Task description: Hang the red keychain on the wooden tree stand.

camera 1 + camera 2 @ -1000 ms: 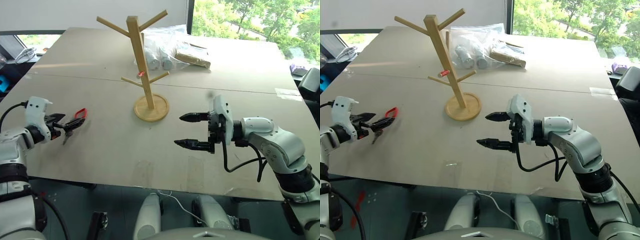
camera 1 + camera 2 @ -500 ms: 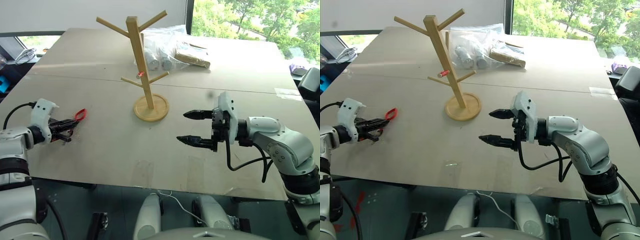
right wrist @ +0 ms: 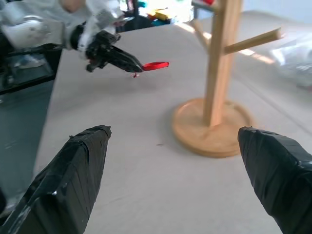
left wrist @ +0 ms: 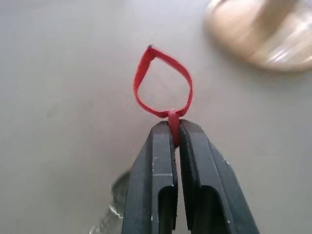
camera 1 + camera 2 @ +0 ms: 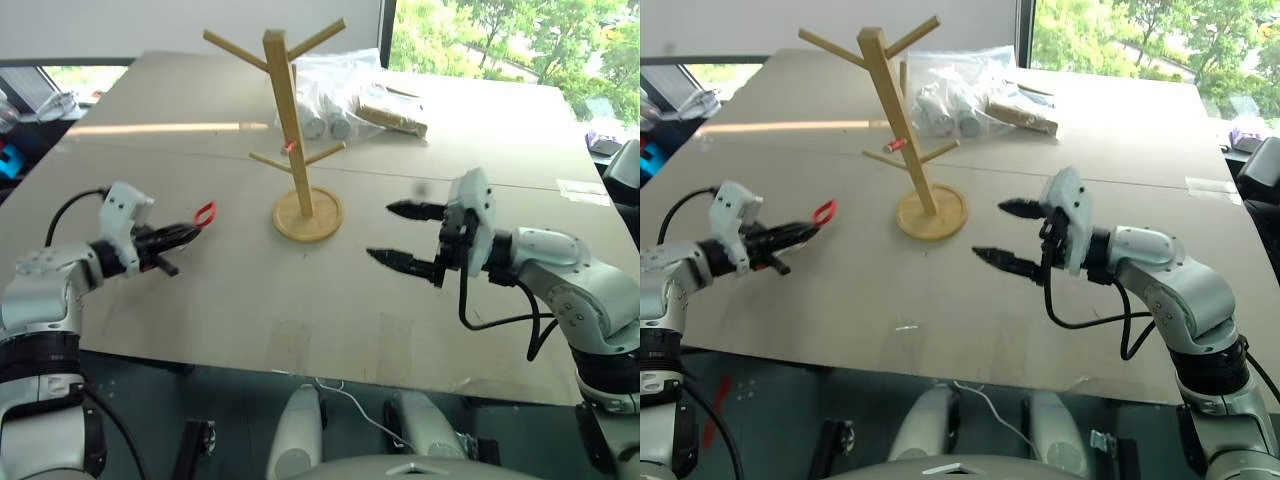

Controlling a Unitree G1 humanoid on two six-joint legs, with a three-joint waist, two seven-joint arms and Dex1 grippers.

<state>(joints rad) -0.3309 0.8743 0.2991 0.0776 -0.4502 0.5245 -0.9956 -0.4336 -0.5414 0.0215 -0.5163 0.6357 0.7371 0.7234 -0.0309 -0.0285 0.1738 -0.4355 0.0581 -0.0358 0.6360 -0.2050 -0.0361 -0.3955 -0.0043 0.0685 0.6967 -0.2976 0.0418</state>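
The red keychain (image 4: 162, 89) is a thin red loop pinched at its stem by my left gripper (image 5: 190, 228), which is shut on it and holds it just above the table, left of the stand. The wooden tree stand (image 5: 292, 120) rises from its round base (image 5: 307, 215) at the table's middle, with slanted pegs and a small red speck near a lower peg. My right gripper (image 5: 402, 235) hovers to the right of the base, open and holding nothing, its fingers (image 3: 73, 173) spread wide. The right wrist view shows the keychain (image 3: 155, 65) and the stand (image 3: 219, 63).
Clear plastic bags (image 5: 340, 95) with parts lie behind the stand at the table's far side. The table (image 5: 200, 300) has a seam running across its width. Cables and gear (image 5: 50, 105) sit off the far left edge.
My left gripper has closed on the red keychain, lifted it and carried it toward the stand. My right gripper has risen slightly and shifted right, staying open.
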